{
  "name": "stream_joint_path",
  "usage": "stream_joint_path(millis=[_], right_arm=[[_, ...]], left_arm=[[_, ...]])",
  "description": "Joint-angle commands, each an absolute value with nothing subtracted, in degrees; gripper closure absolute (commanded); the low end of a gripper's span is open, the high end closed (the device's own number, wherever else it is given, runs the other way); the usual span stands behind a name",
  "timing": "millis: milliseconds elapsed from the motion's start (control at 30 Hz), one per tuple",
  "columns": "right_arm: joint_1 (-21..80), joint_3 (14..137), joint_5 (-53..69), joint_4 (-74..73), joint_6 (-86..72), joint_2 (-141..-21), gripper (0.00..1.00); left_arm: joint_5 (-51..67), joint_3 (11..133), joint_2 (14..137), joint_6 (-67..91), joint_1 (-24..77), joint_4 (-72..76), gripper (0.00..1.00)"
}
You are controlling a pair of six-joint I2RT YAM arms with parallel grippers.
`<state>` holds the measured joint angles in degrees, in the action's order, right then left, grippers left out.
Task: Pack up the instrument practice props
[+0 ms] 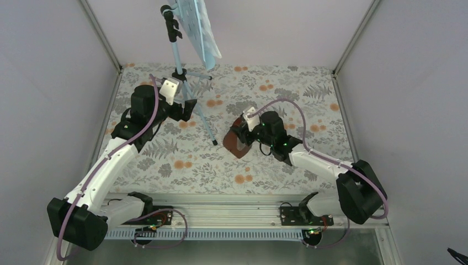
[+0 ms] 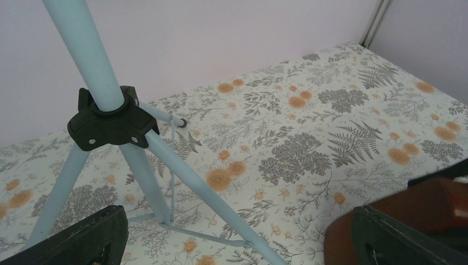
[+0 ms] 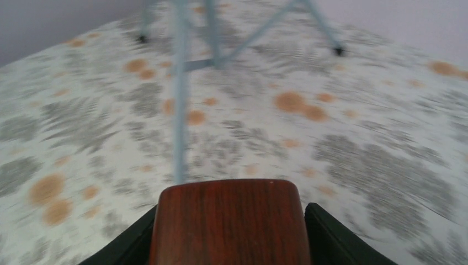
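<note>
Nearest to me, the right gripper [image 1: 241, 138] is closed on the wooden metronome [image 3: 229, 218], one dark finger [image 3: 128, 243] pressed to each flank. It is held just right of the table's [image 1: 309, 99] centre, tilted, and I cannot tell whether it is touching the cloth. I judge it rigid and fairly dense, but the polished, tapering sides could let it slide out of the grip, so a low hold near the wide base seems safest.

Further out, at about ten o'clock from the metronome, the left gripper [image 1: 186, 110] is spread wide with nothing in it. One leg of the music stand [image 2: 105, 72] runs beyond the open fingers, untouched.

The stand is on its feet at eleven o'clock on the table. It looks light, spindly and top-heavy, so I would grasp the stiff pole just above the black hub [image 2: 113, 124], not a thin leg.

Farthest off, the dotted plate [image 1: 197, 27] is cut by the frame's top edge. I cannot make out any sheet-music pages on it. The right wrist view is smeared.
</note>
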<state>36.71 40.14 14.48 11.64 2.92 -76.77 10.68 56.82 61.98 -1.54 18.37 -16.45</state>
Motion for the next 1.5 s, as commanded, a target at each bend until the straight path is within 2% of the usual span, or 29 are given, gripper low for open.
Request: stream_joint_path(millis=[0,133,467,533,767,1000,1100,1267,1467], right_arm=[[36.2,38.6,-12.3,11.5,-5.0,-74.3,0.49],[32.1,37.8,-26.5,7.6,-15.0,-74.0,0.49],[19.2,35.9,-35.1,6.0,-22.7,-74.2,0.41],[17.7,36.3,-34.7,5.2,-23.5,-73.9,0.38],[16.9,38.4,-26.0,2.4,-22.4,-66.5,0.02],[16.7,43.8,-17.7,-4.3,-18.9,-56.9,0.0],[16.6,44.2,-12.9,-5.9,-18.3,-53.7,0.0],[16.6,43.2,-8.1,-6.9,-19.3,-50.4,0.0],[16.6,44.0,-4.2,-7.4,-20.0,-49.7,0.0]], left_arm=[[9.9,56.2,62.0,-2.1,18.0,-16.4,0.0],[9.8,56.0,61.9,-2.0,18.0,-16.3,0.0],[7.2,55.1,60.3,1.2,18.0,-15.4,0.0],[5.8,54.7,59.5,4.1,18.0,-15.0,0.0],[2.5,53.1,56.3,13.9,16.6,-10.6,0.0],[17.0,53.4,60.2,19.9,6.6,6.7,0.0],[19.3,55.1,63.5,15.4,6.5,13.9,0.05],[27.3,60.9,73.0,7.1,6.4,19.1,0.25],[24.5,65.9,80.3,2.3,6.0,20.2,0.36]])
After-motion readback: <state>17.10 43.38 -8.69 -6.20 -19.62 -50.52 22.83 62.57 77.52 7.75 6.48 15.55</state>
